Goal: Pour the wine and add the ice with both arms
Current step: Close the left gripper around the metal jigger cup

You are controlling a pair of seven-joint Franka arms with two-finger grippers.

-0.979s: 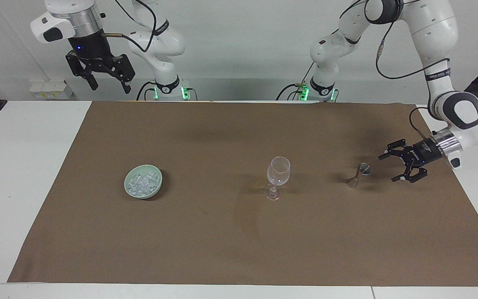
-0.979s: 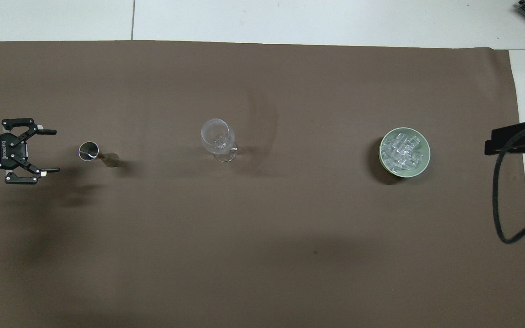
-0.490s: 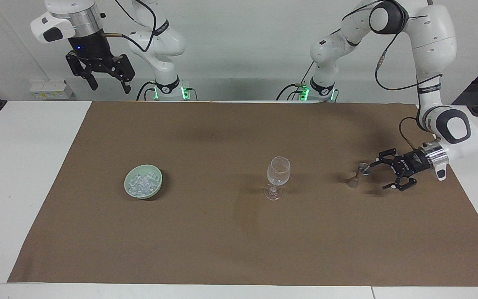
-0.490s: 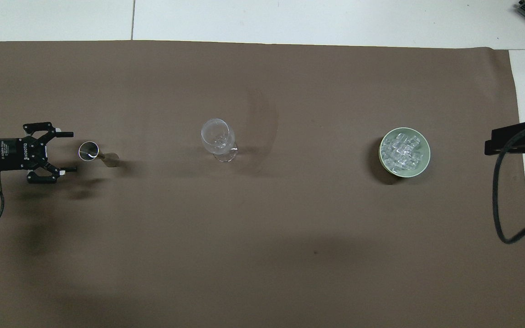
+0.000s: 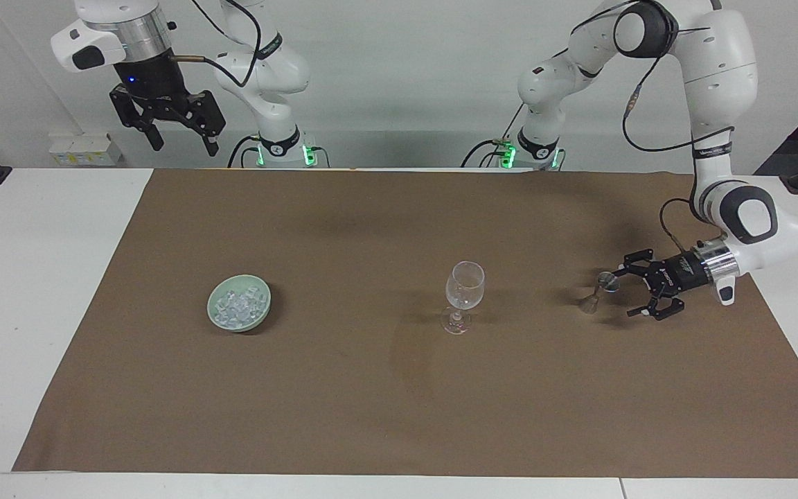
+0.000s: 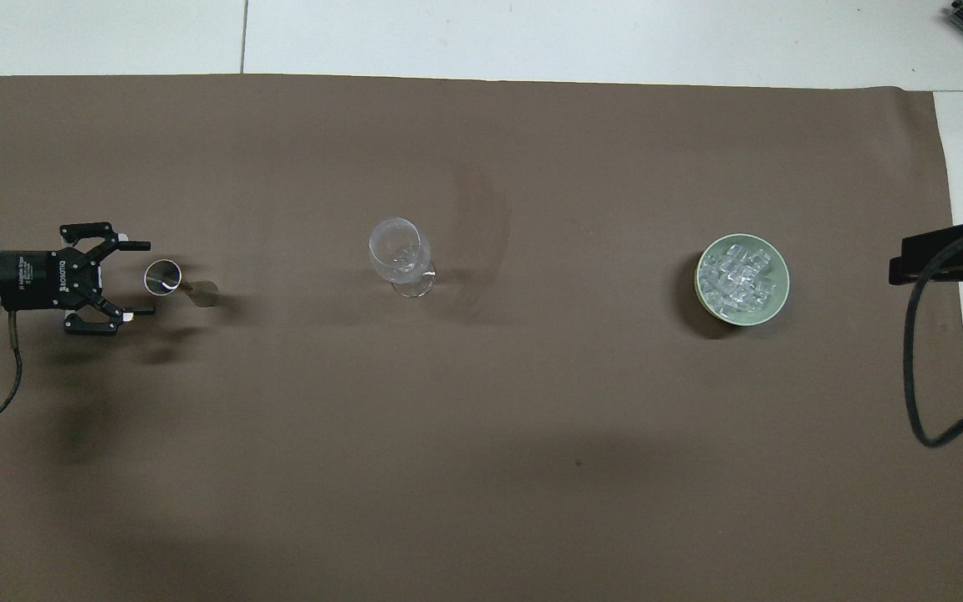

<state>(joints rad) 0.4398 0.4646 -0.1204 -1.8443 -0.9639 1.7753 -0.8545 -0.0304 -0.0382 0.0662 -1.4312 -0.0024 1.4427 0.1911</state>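
- Since a second ago, left gripper [image 5: 622,291], fingers wide, closed in on the jigger [image 5: 598,291]; grasp likely next.
- Right gripper [image 5: 181,138] waits, spread, aloft.

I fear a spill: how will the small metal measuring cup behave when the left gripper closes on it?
The measuring cup looks narrow-waisted and top-heavy, so a nudge likely tips it. Its shiny metal may slip between the open left gripper fingers.

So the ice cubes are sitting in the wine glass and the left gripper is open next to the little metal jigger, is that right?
Not quite. The ice is in the pale green bowl, as the overhead view shows; the wine glass holds none. The rest stands: the left gripper is open beside the metal jigger.
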